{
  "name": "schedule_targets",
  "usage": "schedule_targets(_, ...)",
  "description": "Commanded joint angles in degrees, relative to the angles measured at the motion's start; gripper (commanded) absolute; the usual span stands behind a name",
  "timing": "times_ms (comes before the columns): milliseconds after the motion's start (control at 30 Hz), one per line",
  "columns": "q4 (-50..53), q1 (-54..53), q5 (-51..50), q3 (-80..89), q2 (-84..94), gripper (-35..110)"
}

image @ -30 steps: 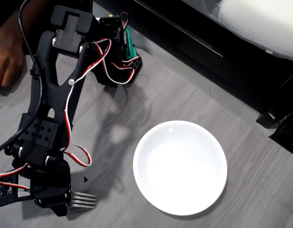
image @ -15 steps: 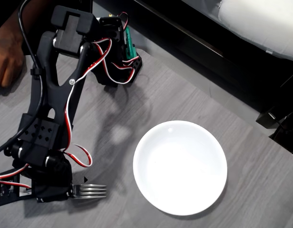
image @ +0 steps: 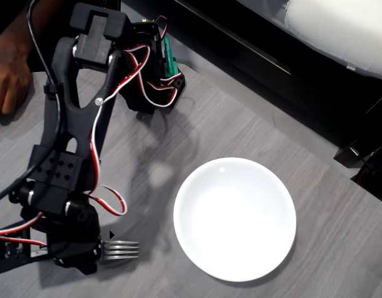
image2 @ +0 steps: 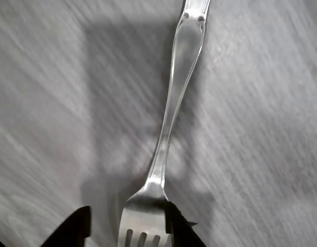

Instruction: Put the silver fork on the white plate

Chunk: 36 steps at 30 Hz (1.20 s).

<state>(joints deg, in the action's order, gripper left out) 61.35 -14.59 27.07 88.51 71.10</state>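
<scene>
The silver fork lies flat on the grey wood-grain table. In the wrist view its handle runs up and its tines point to the bottom edge. My gripper straddles the fork's head. One black fingertip touches the head's right side, and the other stands a little off to its left, so the jaws are open. In the overhead view the tines of the fork stick out to the right from under my gripper, at the lower left. The white plate sits to the right of the tines, bare inside.
The arm's base stands at the back of the table. A person's hand rests at the left edge. A black ledge borders the table's far side.
The gripper shifted up the picture and the fork's tines swung with it, now showing further out to the right and pointing level toward the plate. In the last half second the arm only leaned slightly.
</scene>
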Motion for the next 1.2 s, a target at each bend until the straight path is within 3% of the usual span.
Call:
schedule_targets(0, 0.35, 0.88, -0.62, -2.02, 2.64, 20)
schedule_targets(1167, 2.29, 2.99, -1.05, -2.02, -0.88, 20)
